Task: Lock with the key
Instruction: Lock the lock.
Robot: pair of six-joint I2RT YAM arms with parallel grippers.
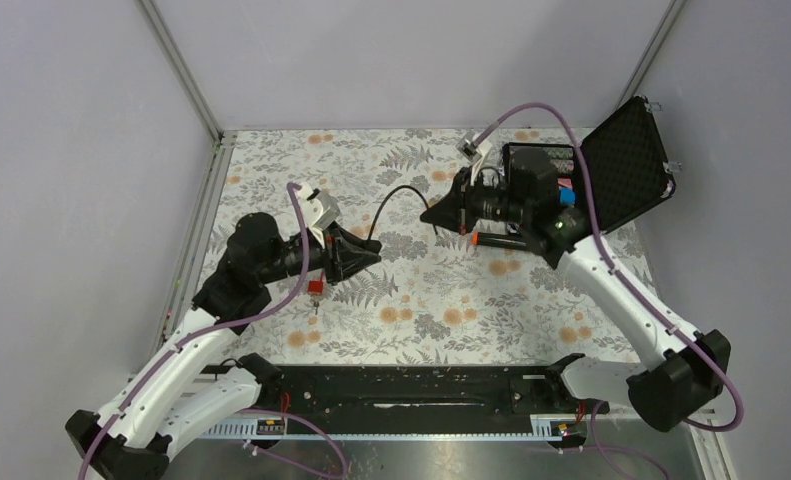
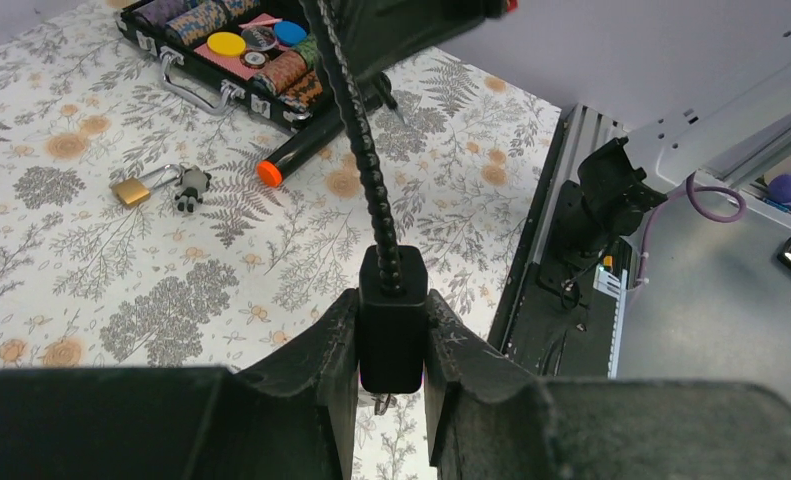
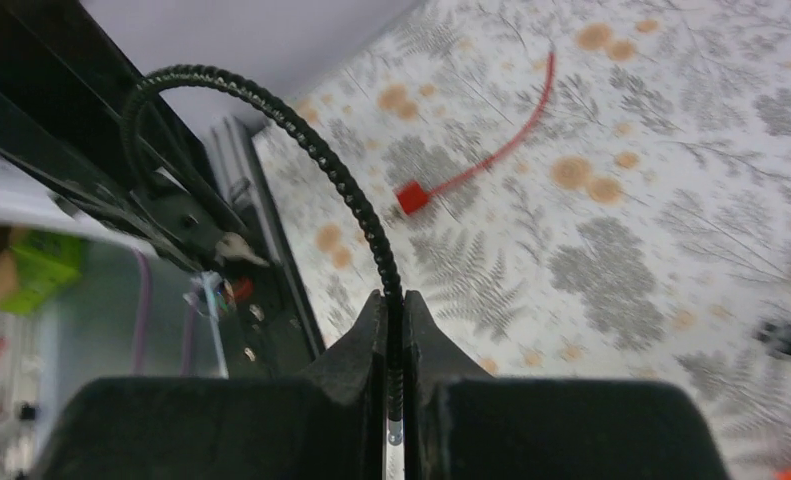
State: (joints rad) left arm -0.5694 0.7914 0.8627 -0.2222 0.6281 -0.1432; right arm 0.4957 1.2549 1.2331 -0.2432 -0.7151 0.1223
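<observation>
On my feed the left end effector [image 2: 391,312] is clamped on the black block [image 2: 392,345] of the cable lock, one finger against each side of it, with the block upright between them. The black cable [image 2: 367,150] rises out of the top of that block and arches across to the other arm. From the overhead camera I see the arch hanging above the bench [image 1: 421,310], with the two arms facing each other across the middle.

The right end effector [image 3: 393,312] is pinched together on the free end of the black cable, and a short tip of it pokes out below the fingers. The fingers look fully closed around that thin strand.

The key [image 2: 176,186] sticks out of the bottom of the black block in the left end effector. A brass padlock lies flat on the floral bench cover, with a small dark figure at its right in the left wrist view. The padlock sits near the orange cap of a marker [image 2: 301,150] and in front of the open case [image 2: 186,75] of coloured chips. I also catch the padlock at the right edge of the right wrist view, too blurred to read any detail.

A red block [image 3: 411,197] on a red cable [image 3: 511,145] lies on the bench well apart from the padlock
</observation>
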